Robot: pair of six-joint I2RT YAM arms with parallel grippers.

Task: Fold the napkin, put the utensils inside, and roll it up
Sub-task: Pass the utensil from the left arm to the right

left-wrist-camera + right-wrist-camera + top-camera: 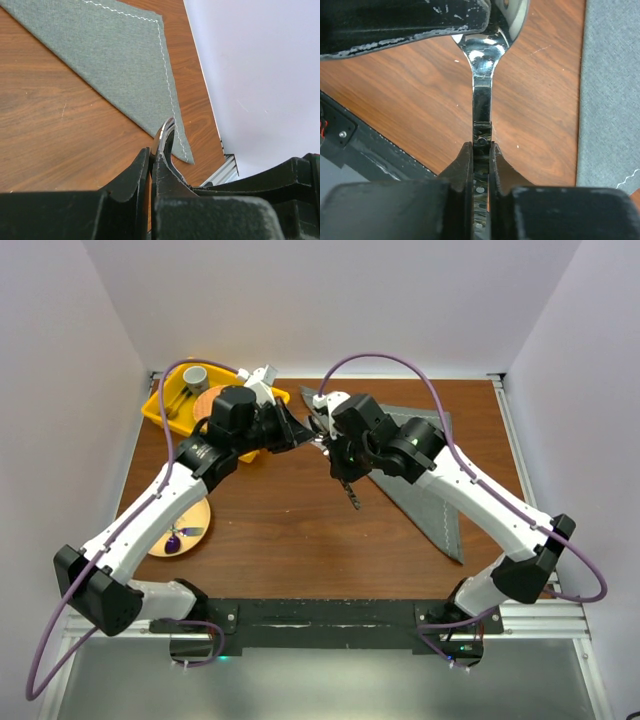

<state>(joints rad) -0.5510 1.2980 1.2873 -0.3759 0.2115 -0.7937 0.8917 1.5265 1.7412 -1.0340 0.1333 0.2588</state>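
The black base rail (pixel 320 615) is seen nearest the camera, with both arm bases bolted to it, on the near side of the napkin (pixel 430 485).

1. Well to the left of the napkin, at the far corner of the desk (pixel 280 540), a yellow tray (pixel 158 408) is located; a pale cup (pixel 195 375) is carried in it.
2. Also well to the left of the napkin, but nearer the rail, a pale round plate (pixel 198 515) is found, with a small purple item on it that cannot be identified.
3. The left hand (pixel 154 154) is held above bare desk just left of the napkin's long edge. Its fingers are clamped on the bowl end of a spoon (pixel 481 55).
4. The right hand (pixel 481 147) is positioned directly opposite, closer to the napkin. Its fingers are closed on the dark riveted handle of the same spoon, so the spoon is gripped at both ends and kept clear of the desk.
5. The napkin is laid flat on the desk in a triangular shape, grey-green, with pale stitching along its hem. It is partly overhung by the right arm and touched by neither hand.
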